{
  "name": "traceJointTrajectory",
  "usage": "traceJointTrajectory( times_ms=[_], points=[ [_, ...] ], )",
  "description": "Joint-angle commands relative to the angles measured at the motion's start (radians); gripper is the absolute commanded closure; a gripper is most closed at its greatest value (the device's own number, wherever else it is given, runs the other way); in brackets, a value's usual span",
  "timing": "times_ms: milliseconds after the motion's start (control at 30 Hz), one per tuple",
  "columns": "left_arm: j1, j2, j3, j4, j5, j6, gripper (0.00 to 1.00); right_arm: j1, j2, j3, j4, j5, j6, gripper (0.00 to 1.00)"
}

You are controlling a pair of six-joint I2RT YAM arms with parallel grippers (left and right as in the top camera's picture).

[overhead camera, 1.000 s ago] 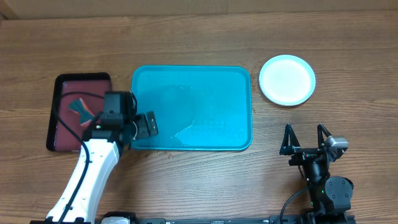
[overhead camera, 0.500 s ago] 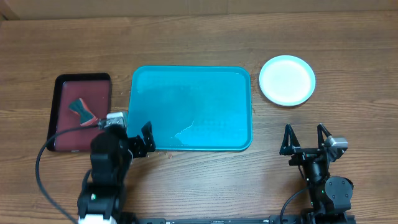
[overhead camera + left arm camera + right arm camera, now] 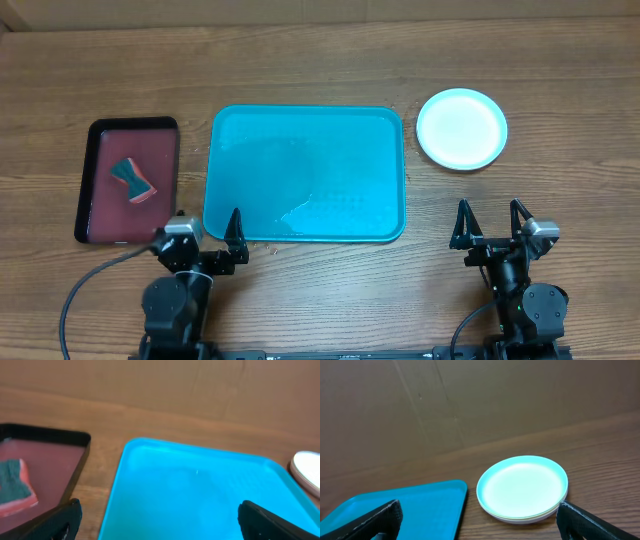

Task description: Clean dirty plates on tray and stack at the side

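Wood table (image 3: 320,50) seen from above: the tray (image 3: 300,150) has nothing on it, and the plates (image 3: 461,129) sit stacked on the table to its right. Left wrist: the left gripper (image 3: 159,510) has its fingers spread and holds nothing. Right wrist: the right gripper (image 3: 479,510) is spread too. The plates look light, stiff and slippery, so grab the rim. No writing shows.

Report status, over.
Left end effector open, empty. Right end effector open, empty. Plates stacked right of tray; tray bare, wet streak. Nothing in the way.
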Motion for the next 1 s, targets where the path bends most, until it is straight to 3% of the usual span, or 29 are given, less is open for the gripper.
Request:
traceJointTrajectory(
  times_ms=[0,300,600,967],
  points=[
    [0.001,-0.068,-0.077,0.056,0.009,0.022,0.0,0.003,-0.01,-0.011,0.006,0.005,-0.006,0.0],
    [0.009,-0.151,-0.123,0.106,-0.01,0.023,0.0,0.003,-0.01,-0.011,0.006,0.005,-0.006,0.0],
    [0.108,-0.151,-0.123,0.095,0.004,0.026,0.0,0.003,-0.01,-0.011,0.006,0.005,-0.006,0.0],
    [0.093,-0.151,-0.123,0.094,0.007,0.113,0.0,0.003,-0.01,-0.011,0.006,0.005,-0.006,0.0]
  ],
)
